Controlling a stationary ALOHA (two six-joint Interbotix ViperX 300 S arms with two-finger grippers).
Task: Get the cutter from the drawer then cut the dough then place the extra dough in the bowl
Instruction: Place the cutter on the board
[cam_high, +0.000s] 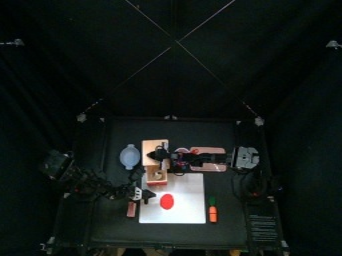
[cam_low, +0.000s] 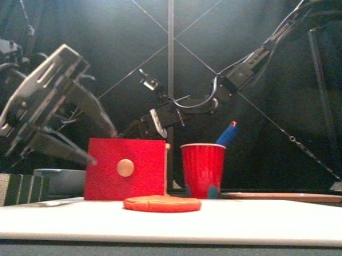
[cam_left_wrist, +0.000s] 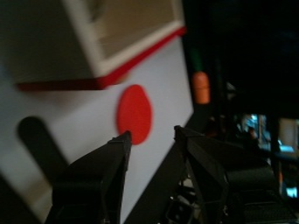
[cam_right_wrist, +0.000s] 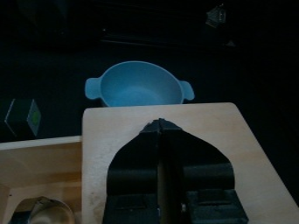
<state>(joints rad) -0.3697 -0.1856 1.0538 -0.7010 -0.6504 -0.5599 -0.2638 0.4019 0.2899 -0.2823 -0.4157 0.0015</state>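
Let the right gripper (cam_right_wrist: 163, 127), jaws pressed together, pin the pale wooden box (cam_right_wrist: 117, 131) beneath while the left gripper (cam_left_wrist: 152, 133), jaws spread, pulls its red drawer front (cam_left_wrist: 117, 77).

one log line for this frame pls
left gripper: open, by dough on white board | right gripper: shut, over wooden box | bowl: empty | cutter: in wooden box

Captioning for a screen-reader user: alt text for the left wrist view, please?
The left gripper, jaws open, points at a flat red dough disc on a white cutting board. Beyond the dough stands the pale wooden box, and a small orange toy lies near the board's edge.
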